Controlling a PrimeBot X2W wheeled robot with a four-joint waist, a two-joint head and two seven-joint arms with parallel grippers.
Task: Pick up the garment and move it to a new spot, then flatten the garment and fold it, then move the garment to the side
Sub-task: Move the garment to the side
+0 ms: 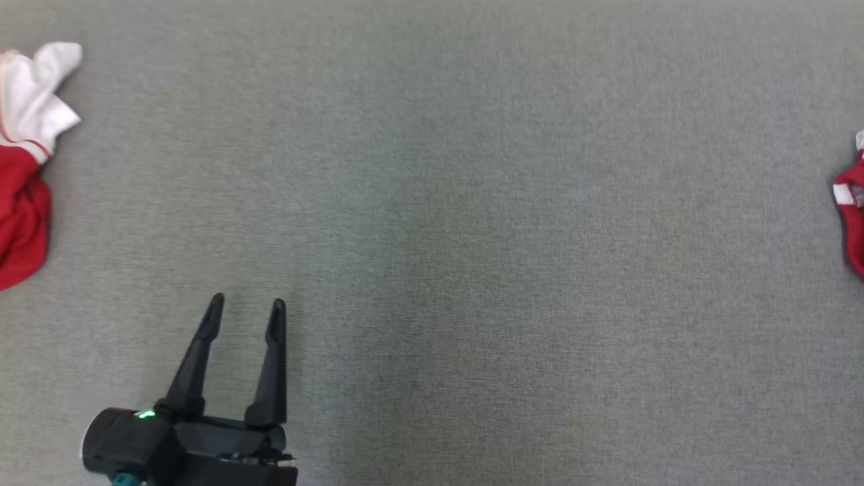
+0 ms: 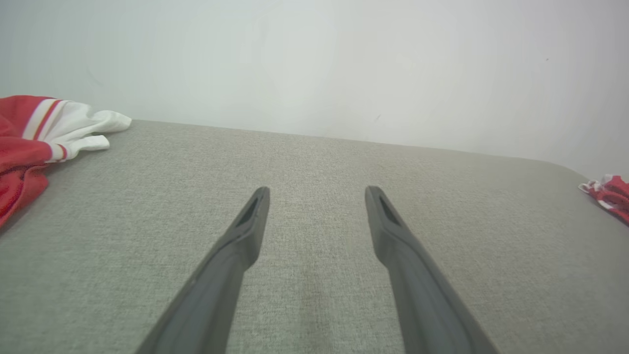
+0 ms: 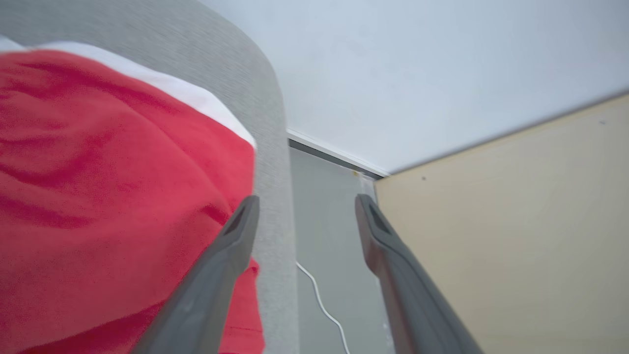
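Note:
A red and white garment (image 1: 23, 169) lies crumpled at the left edge of the grey table (image 1: 472, 202); the left wrist view shows this garment (image 2: 34, 132) at far left. Another red garment (image 1: 852, 216) with white trim lies at the table's right edge, small in the left wrist view (image 2: 609, 191). My left gripper (image 1: 248, 304) hovers open over bare table near the front left, nothing between its fingers (image 2: 317, 191). My right gripper (image 3: 304, 201) is open beside the red garment (image 3: 108, 196), which lies just left of its left finger (image 3: 231, 246), over the table's rim.
Beyond the table's rounded right edge (image 3: 270, 147) the grey floor (image 3: 329, 221) shows, with a white cable (image 3: 319, 300) on it and a beige panel (image 3: 516, 236) next to it. A pale wall (image 2: 314, 64) stands behind the table.

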